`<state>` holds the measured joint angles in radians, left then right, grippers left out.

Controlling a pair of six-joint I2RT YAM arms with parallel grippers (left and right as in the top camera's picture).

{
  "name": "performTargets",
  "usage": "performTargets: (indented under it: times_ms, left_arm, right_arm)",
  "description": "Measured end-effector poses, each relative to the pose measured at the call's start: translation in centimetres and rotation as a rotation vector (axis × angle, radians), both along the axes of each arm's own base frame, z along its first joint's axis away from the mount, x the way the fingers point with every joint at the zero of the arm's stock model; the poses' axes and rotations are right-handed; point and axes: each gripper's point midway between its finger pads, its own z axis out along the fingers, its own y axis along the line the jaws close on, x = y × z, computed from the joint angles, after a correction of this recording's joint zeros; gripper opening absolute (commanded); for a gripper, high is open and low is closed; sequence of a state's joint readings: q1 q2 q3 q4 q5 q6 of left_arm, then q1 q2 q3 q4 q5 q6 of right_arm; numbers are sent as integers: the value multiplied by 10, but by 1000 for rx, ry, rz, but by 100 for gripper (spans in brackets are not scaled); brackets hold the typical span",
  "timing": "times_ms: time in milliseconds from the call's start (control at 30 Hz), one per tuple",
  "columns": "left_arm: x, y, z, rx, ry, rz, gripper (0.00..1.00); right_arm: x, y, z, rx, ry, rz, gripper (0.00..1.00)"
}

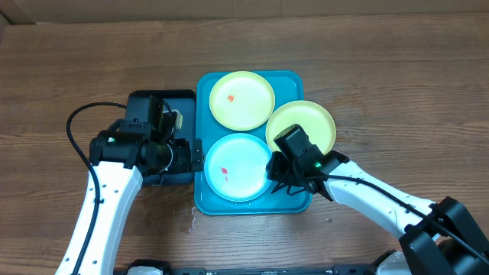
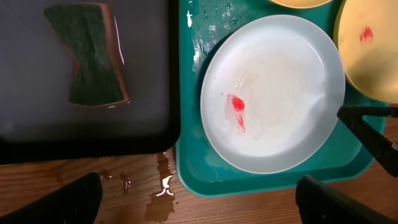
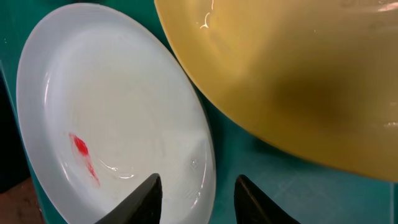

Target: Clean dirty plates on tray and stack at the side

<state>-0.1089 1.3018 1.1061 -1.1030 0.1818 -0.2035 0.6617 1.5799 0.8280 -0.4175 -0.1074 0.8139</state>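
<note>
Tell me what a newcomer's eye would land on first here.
The bright teal tray at mid-table grabs the eye. It carries a light blue plate with a red smear, a far yellow-green plate also smeared, and a second yellow-green plate overhanging its right rim. The right claw straddles the blue plate's rim, jaws apart. Left of the teal tray, a green sponge lies on a dark tray.

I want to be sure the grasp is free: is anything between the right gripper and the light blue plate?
Nothing visible. The right gripper straddles the rim of the light blue plate, jaws apart; a yellow-green plate lies close beside, not between.
</note>
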Motion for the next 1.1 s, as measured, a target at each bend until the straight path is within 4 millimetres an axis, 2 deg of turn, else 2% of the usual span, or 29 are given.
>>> performTargets:
  times_ms: [167, 333, 600, 700, 800, 1033, 1100]
  left_arm:
    - [0, 0, 0, 0, 0, 0, 100]
    - [0, 0, 0, 0, 0, 0, 100]
    - [0, 0, 0, 0, 0, 0, 100]
    - [0, 0, 0, 0, 0, 0, 100]
    - [0, 0, 0, 0, 0, 0, 100]
    - [0, 0, 0, 0, 0, 0, 99]
    - [0, 0, 0, 0, 0, 0, 100]
  right_arm:
    - [4, 2, -6, -1, -1, -14, 35]
    - [3, 1, -16, -15, 23, -24, 24]
    - [5, 2, -15, -6, 12, -25, 23]
    - [8, 3, -14, -3, 2, -26, 20]
    - [8, 3, -14, -7, -1, -29, 13]
    - [8, 2, -14, -8, -1, -30, 11]
    - [8, 2, -14, -9, -1, -30, 16]
